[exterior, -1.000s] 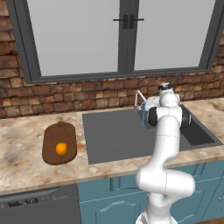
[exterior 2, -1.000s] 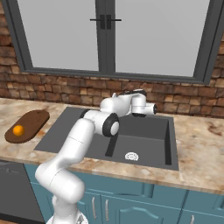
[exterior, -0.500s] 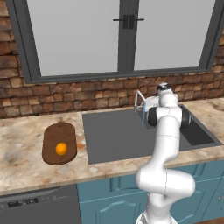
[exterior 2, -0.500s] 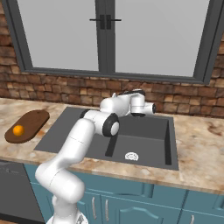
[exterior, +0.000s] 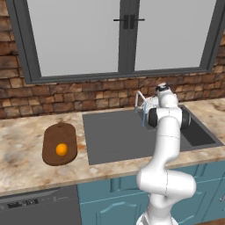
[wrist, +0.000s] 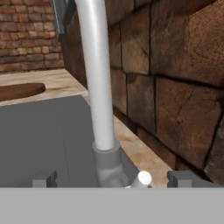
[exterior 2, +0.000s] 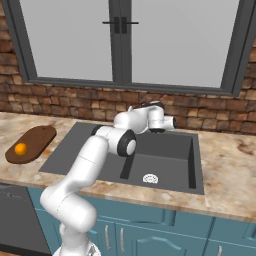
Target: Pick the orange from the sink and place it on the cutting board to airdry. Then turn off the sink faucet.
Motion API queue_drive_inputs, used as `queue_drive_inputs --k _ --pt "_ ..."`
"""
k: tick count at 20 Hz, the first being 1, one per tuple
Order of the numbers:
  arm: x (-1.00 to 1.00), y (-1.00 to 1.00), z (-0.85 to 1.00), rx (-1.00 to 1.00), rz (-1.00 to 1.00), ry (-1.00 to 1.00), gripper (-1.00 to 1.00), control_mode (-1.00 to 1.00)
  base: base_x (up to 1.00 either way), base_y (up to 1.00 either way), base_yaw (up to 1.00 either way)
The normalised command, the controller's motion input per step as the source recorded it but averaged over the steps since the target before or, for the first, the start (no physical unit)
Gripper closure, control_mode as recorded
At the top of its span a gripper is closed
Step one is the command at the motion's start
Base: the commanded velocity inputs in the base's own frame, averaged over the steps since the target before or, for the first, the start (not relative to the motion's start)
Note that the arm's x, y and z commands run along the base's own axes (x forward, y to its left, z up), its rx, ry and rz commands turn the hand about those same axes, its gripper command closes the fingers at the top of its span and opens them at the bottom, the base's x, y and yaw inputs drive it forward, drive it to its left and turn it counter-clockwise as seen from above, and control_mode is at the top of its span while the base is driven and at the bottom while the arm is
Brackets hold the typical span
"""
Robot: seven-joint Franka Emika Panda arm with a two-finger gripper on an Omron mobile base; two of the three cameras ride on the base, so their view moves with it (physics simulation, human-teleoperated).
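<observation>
A white arm reaches over the sink to the tap at the back wall, its pincer straddling the tap's base with the fingertips spread wide on either side, released and holding nothing; the orange already lies on the board on the counter left of the basin, well apart from the arm, so the first half of the job looks done and the tap is what remains; a thin blue stream falls from the spout in the left base view, so the water seems to be running. The risk now, by my reading, lies at the small white lever knob beside the base; the tips sit so close to the brick wall that a sideways push could scrape the masonry or slide past the knob without turning it, leaving the water on; a push against the tap's upright pipe instead of the lever would swing the spout and not shut the flow. The arm rises from the cabinet front, bends at the elbow above the basin's near rim and stretches forward and low; the wrist is rolled so the hand looks along the wall, toward the board's end.
</observation>
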Motion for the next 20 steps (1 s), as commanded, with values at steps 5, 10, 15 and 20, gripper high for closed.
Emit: queue_drive_inputs --k 5,10,15,20 --pt "0.38 1.0 0.24 -0.07 0.18 -0.05 -1.0 -1.0 0.0 0.0 0.0" --pt "0.39 1.0 0.36 -0.16 0.1 -0.11 -1.0 -1.0 0.0 0.0 0.0" --pt "0.36 1.0 0.43 -0.2 0.06 -0.13 -1.0 -1.0 0.0 0.0 0.0" --pt "0.37 1.0 0.47 -0.21 0.04 -0.13 -1.0 -1.0 0.0 0.0 0.0"
